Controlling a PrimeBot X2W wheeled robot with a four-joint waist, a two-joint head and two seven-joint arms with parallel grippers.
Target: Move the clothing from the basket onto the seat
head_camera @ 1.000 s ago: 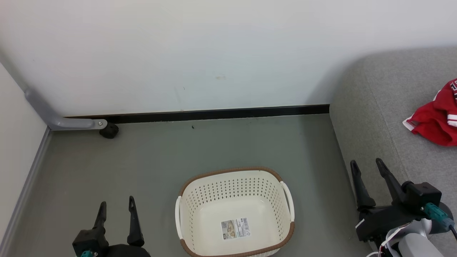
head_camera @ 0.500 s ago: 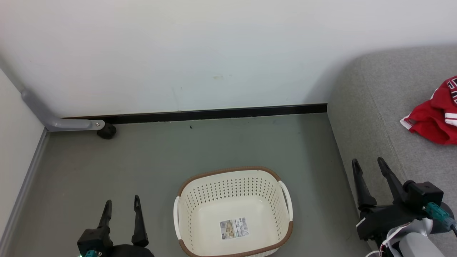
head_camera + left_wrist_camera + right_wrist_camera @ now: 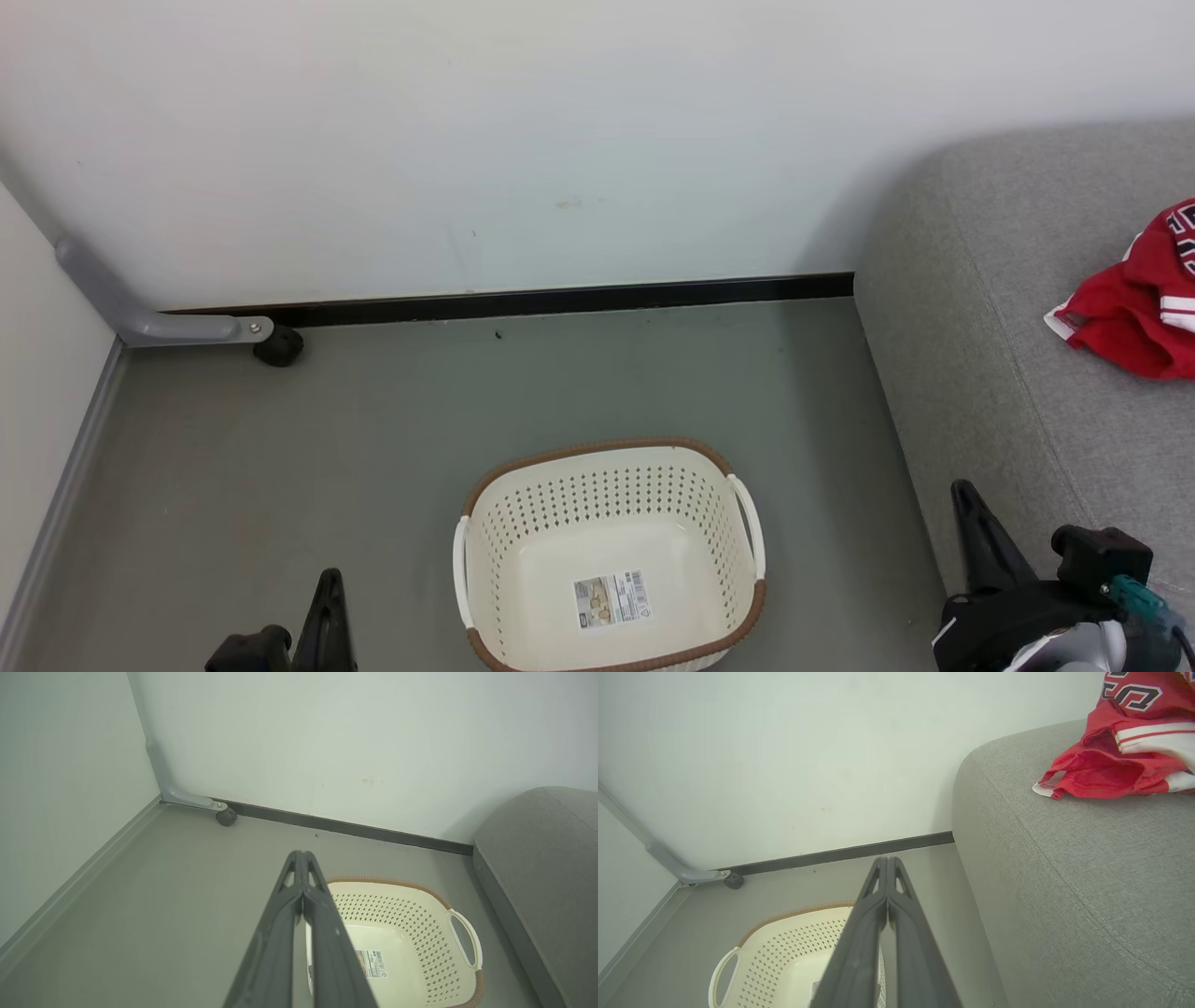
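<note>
Clenched on nothing, the left gripper and the right gripper are hanging either side of the laundry basket on the floor, while the red clothing is lying on the grey seat, in from its basket-side edge.

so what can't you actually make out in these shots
clothing: cut off by the head view's right edge and the right wrist view's top and right edges; full lettering and garment count unclear.
basket label: print too small in the head view; right gripper fingers cover most of it in the right wrist view.
seat: runs past the head view's right edge.
</note>
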